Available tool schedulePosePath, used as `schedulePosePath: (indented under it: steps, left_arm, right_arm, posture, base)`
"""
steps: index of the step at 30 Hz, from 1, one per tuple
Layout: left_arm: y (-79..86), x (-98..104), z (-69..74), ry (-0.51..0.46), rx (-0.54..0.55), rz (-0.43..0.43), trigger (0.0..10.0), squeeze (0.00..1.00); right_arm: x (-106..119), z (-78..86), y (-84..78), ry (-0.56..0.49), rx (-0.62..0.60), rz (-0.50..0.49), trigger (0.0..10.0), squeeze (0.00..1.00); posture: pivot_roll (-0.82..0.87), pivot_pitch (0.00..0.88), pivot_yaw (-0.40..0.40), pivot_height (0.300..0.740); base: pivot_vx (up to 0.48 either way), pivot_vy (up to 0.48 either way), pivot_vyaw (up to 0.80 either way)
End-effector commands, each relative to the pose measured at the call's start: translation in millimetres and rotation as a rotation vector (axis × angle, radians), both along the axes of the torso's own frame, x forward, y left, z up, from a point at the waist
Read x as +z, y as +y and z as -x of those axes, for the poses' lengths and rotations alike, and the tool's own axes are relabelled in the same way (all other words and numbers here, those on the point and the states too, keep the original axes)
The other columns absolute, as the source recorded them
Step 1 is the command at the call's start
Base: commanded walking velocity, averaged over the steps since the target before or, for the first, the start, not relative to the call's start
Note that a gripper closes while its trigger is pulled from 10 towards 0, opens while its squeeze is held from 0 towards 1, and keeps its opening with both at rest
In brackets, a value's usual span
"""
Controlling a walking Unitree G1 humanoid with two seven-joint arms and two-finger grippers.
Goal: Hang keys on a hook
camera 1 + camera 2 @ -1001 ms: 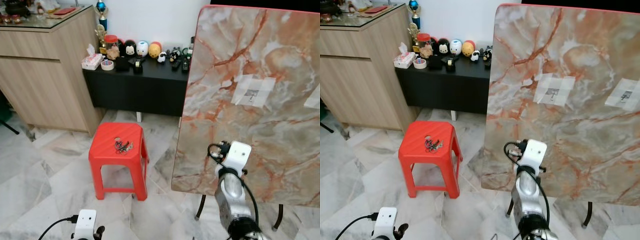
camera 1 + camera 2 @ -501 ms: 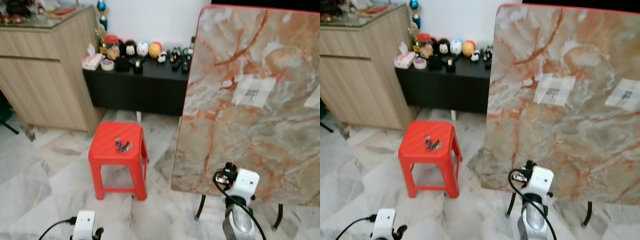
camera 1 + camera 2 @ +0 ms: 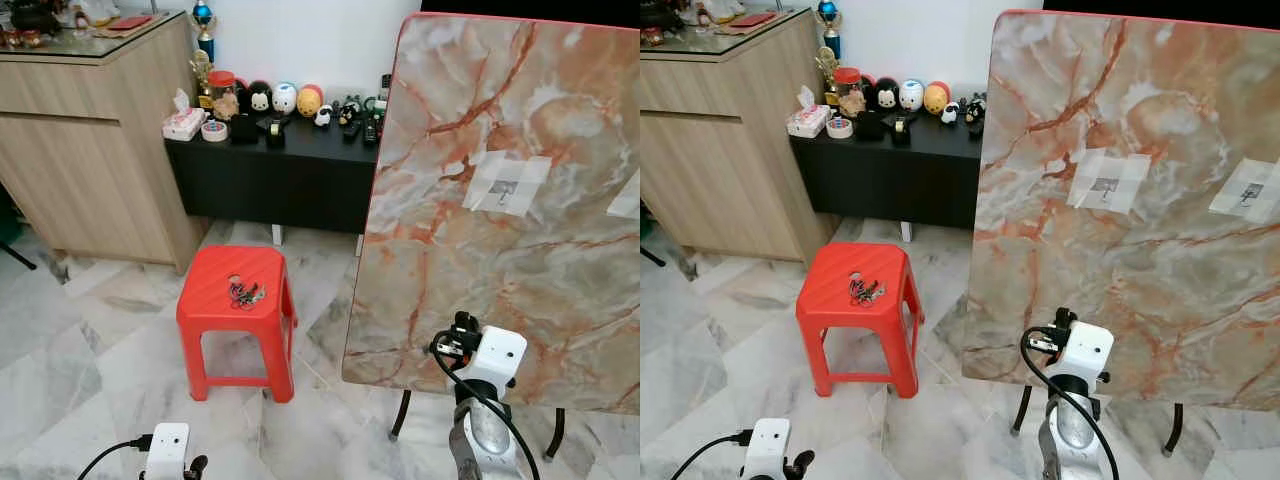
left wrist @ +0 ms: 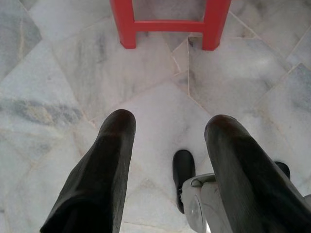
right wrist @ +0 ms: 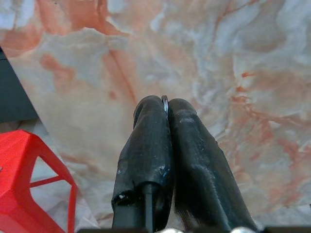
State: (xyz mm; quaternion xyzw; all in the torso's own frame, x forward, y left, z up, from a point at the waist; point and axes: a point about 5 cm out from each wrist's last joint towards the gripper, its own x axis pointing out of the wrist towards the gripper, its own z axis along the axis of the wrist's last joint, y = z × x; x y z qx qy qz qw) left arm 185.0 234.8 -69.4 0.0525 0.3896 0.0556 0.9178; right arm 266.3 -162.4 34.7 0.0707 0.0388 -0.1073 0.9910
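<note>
A bunch of keys (image 3: 243,292) lies on top of the red stool (image 3: 205,305). The marble board (image 3: 450,250) stands upright on the right and carries two white tape patches, each with a small dark hook (image 3: 506,185) (image 3: 1251,190). My right gripper (image 5: 166,104) points at the board's lower part. It is shut, with the thin edge of a metal key ring (image 5: 165,100) showing between its tips. My right wrist (image 3: 495,355) sits low in front of the board. My left gripper (image 4: 170,126) hangs open over the floor, in front of the stool's legs (image 4: 214,26).
A black low table (image 3: 280,165) with toy figures and a tissue box stands against the back wall. A wooden cabinet (image 3: 90,150) is at the left. The board rests on thin black legs (image 3: 400,415). Marble floor (image 3: 100,360) spreads around the stool.
My right wrist has dropped lower and a little to the right in front of the board. The keys on the stool and my left arm have stayed put.
</note>
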Motion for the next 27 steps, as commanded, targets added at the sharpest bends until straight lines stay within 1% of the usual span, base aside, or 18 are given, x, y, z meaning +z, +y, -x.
schedulePosePath:
  steps: [1,7,9,27]
  left_arm:
    - [0.6,-1.6,3.6,0.007,0.003,0.002,10.0,0.0]
    - [-0.2,-1.1,2.5,0.0,0.0,0.002,10.0,0.0]
    - [-0.4,-0.9,2.3,-0.004,0.004,0.003,10.0,0.0]
    - [-3.9,-0.9,1.0,-0.007,-0.019,0.012,10.0,0.0]
  right_arm:
    - [9.6,-5.9,0.8,-0.035,-0.003,-0.008,10.0,0.0]
    - [8.8,-5.4,2.4,-0.026,0.0,-0.015,10.0,0.0]
    - [7.4,-2.5,4.4,-0.023,0.01,-0.017,10.0,0.0]
    - [7.2,-2.5,7.5,-0.019,0.023,-0.03,10.0,0.0]
  posture:
    - [0.07,0.0,-0.069,0.74]
    - [0.06,0.0,-0.068,0.74]
    - [0.07,0.0,-0.071,0.74]
    - [0.06,0.0,-0.068,0.74]
  base:
    - [0.0,0.0,0.0]
    - [0.0,0.0,0.0]
    - [0.0,0.0,0.0]
    - [0.28,0.0,0.0]
